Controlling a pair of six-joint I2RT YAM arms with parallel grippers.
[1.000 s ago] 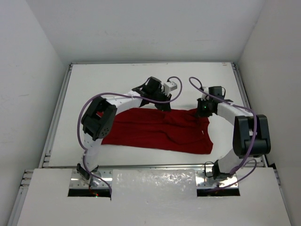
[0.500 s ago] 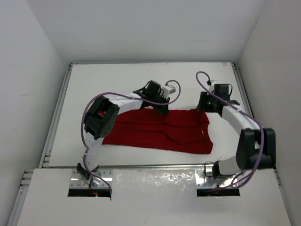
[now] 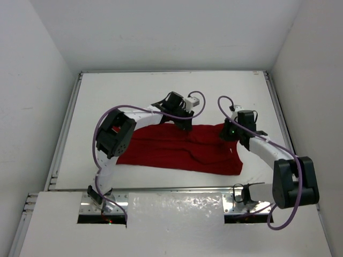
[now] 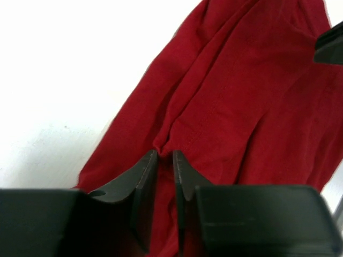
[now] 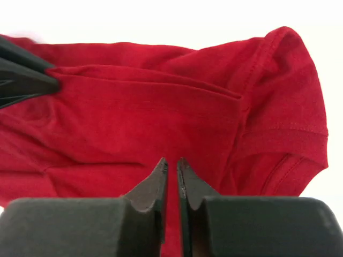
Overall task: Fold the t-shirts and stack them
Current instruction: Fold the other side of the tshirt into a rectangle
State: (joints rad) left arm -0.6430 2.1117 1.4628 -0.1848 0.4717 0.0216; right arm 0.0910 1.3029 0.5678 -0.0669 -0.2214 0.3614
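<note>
One dark red wrinkly cloth t-shirt (image 3: pixel 177 152) spread on white table (image 3: pixel 134 91), long axis left–right. At its mid far edge, left gripper (image 3: pixel 186 125), jaws slightly open over a fold. At the far right corner, right gripper (image 3: pixel 229 133), jaws nearly together, catch unclear. Shirt body lies base-ward of both.

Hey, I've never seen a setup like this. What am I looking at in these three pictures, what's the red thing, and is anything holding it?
Two robot arms are bolted to a white table. The wide picture looks down from above. The two close-ups come from a camera on each wrist. The red thing is a t-shirt, lying spread out and wrinkled. The left tool is slightly open over a puckered fold at the shirt's far edge. The right tool is nearly closed over the cloth near a sleeve. I cannot tell whether it has caught any fabric.
</note>
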